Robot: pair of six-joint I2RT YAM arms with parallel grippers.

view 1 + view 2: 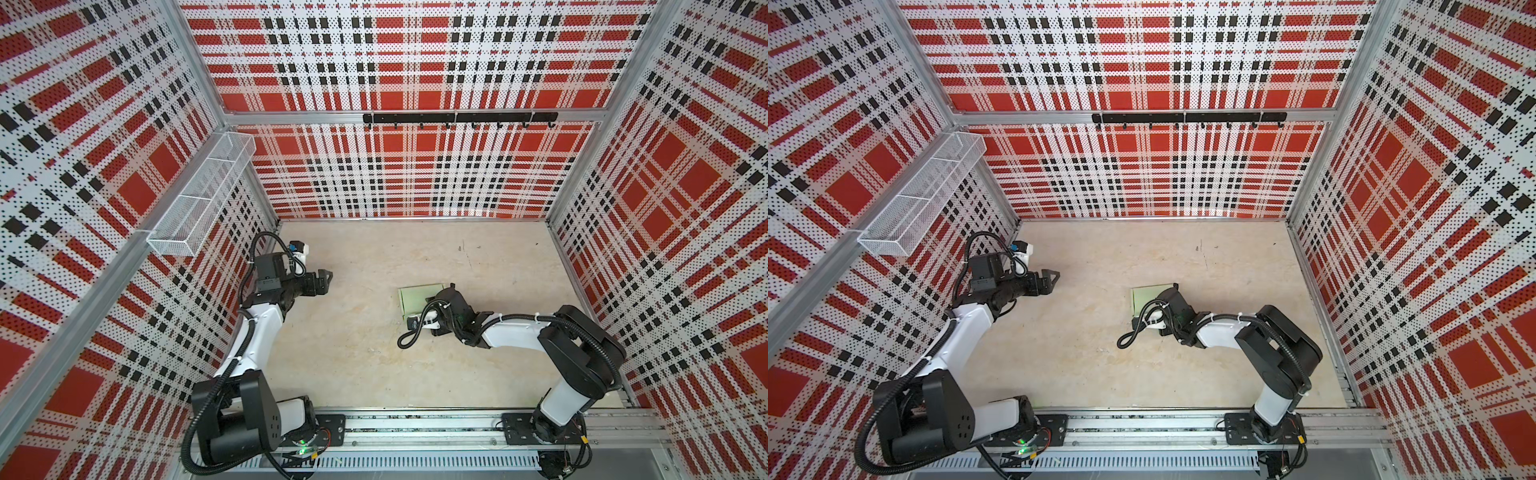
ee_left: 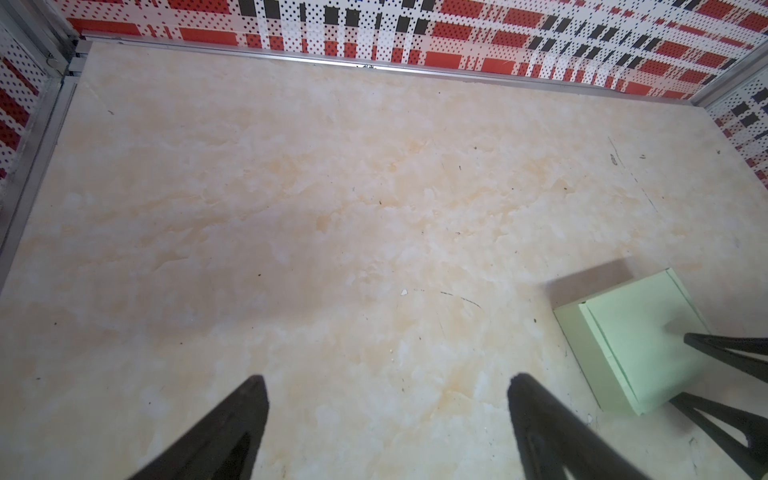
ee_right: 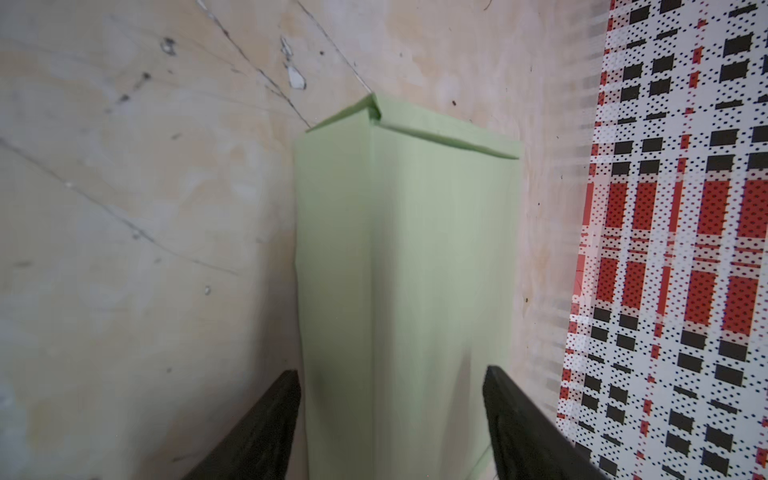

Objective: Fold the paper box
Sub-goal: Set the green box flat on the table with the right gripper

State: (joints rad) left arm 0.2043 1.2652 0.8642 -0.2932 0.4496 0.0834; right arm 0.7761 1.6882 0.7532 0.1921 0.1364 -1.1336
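Two arms reach over the beige table (image 1: 365,365). On the left, the left gripper (image 1: 328,280) hangs with its jaws spread wide and nothing between them, well apart from the paper box (image 1: 417,297). The box, pale green and folded shut, lies flat on the table near the middle. The right gripper (image 3: 390,374) is at its near right corner, unclenched. One finger (image 2: 723,349) is over the lid and the other is at the near edge. I cannot tell whether they touch the card.
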